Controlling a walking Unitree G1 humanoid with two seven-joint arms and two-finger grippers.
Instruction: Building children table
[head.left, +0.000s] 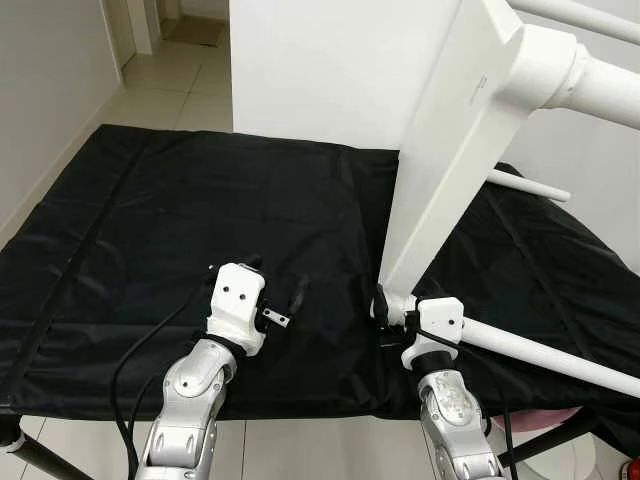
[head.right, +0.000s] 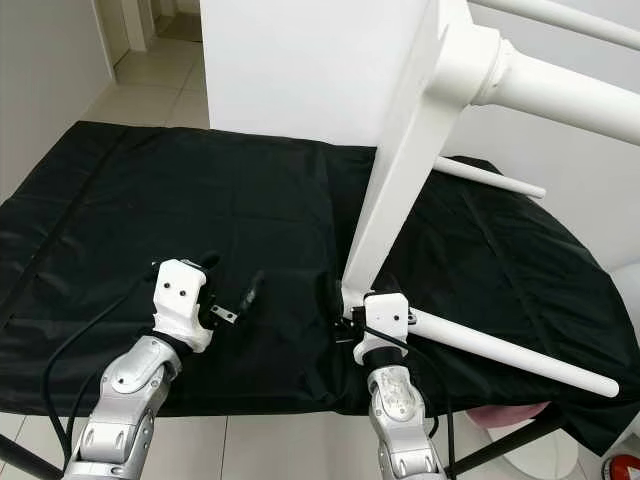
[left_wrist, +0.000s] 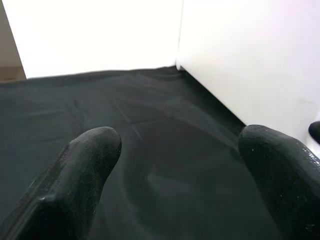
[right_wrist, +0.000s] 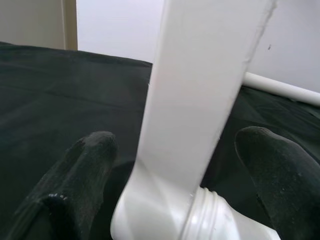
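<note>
White table frame (head.left: 450, 150) standing tilted on black cloth (head.left: 200, 220), lower corner down at about 5 o'clock of the cloth, upper end rising toward 1 o'clock out of the head views. Round white leg (head.left: 540, 352) screwed into the lower corner, running low over the cloth toward 4 o'clock; second leg (head.left: 590, 85) projecting from the upper end toward 3 o'clock; thin white rod (head.left: 528, 186) behind the frame at 3 o'clock.

Right gripper (right_wrist: 175, 160) placed at the lower corner, fingers (right_wrist: 85, 165) spread to either side of the flat rail and threaded collar, jaws apart and not clamped; contact with the rail cannot be told. Silver right arm (head.left: 455, 420) entering from 6 o'clock.

Left gripper (left_wrist: 180, 150) at 9 o'clock of the frame's lower corner, apart from it, low over bare cloth; fingers (left_wrist: 75, 170) wide apart with nothing between them. Left arm (head.left: 195, 395) entering from 7 o'clock, black cable (head.left: 140, 360) looping beside it.

White panel (head.left: 330, 70) upright along the cloth's far edge at 12 o'clock. Tiled floor (head.left: 170, 70) at 11 o'clock beyond the cloth. Pink object (head.left: 535, 418) below the cloth's near edge at 5 o'clock, identity unclear.
</note>
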